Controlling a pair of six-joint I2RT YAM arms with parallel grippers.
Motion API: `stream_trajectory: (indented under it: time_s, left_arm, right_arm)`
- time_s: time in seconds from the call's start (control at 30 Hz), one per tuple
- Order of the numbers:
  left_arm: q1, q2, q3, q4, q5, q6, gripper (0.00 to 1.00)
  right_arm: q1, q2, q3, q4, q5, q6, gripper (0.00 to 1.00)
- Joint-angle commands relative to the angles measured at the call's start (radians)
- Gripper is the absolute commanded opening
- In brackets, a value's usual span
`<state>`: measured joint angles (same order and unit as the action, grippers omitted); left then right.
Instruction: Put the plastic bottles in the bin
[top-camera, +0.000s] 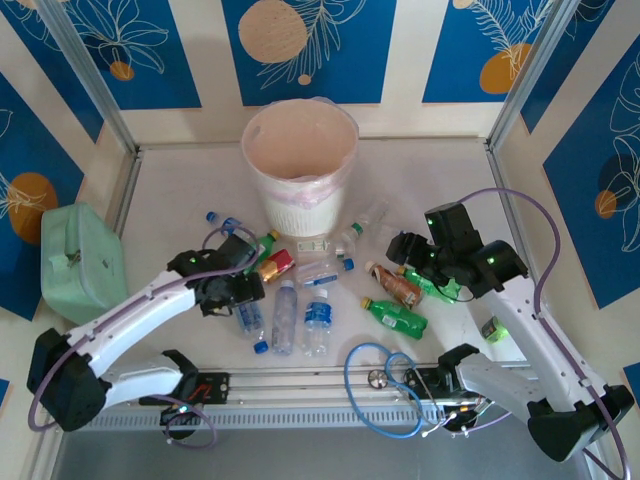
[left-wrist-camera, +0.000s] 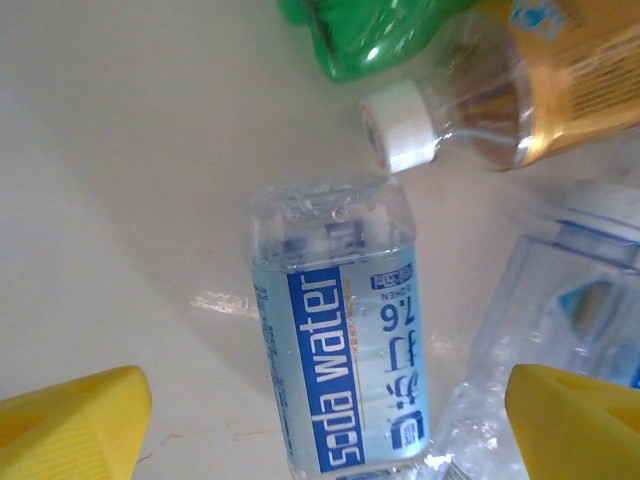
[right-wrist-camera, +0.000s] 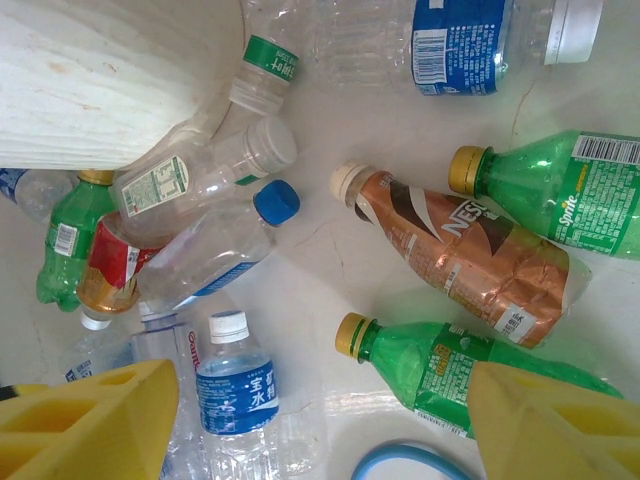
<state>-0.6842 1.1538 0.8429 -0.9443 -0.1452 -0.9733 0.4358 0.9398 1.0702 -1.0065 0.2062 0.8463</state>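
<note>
While all lying flat rather than upright, pointing every which way: the plastic bottles (top-camera: 317, 322), strewn over the counter (top-camera: 180, 200) just in front of the bin (top-camera: 300, 205), itself upright at the far middle. From above, three clear ones (top-camera: 285, 318) side by side near the front rail (top-camera: 300, 382), the outer two blue-labelled, long axes running roughly near to far. To their right a green bottle (top-camera: 400, 320), yellow cap leftward, body rightward; just beyond it a brown-wrapped bottle (top-camera: 400, 287), cap toward the far left. From the left wrist, a soda water bottle (left-wrist-camera: 340, 370) lengthwise between the yellow fingers (left-wrist-camera: 70, 425) of the left pincer (left-wrist-camera: 320, 425), lettering running along its length, rounded end away from the camera; fingers spread wide and clear of it on both sides. From the right wrist, the right pincer (right-wrist-camera: 325, 420) likewise spread wide, clamped on nothing, hanging by the brown-wrapped and green bottles. Higher in that view, a blue-capped clear bottle (right-wrist-camera: 215, 250) slanting up to the right, tight against the bin wall's cluster. Off to the counter's left edge, a mint-green case (top-camera: 80, 260); by the front rail, a loop of blue cable (top-camera: 385, 385).
</note>
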Motion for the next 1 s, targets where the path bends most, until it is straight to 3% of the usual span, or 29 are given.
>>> stream_trajectory:
  time_s: [0.0,0.47,0.97]
  left_arm:
    - [-0.024,0.048,-0.025,0.048,0.021,-0.037,0.9]
    - [-0.026,0.175,-0.074,0.15,0.054,-0.019,0.84]
    - [-0.025,0.186,-0.079,0.141,0.055,-0.019,0.69]
  right_arm:
    - [0.007,-0.003,0.001,-0.012,0.008,0.012,0.77]
    - [0.008,-0.013,-0.002,-0.017,0.018,0.018,0.77]
    - [-0.007,-0.023,-0.024,-0.009,0.023,0.011,0.77]
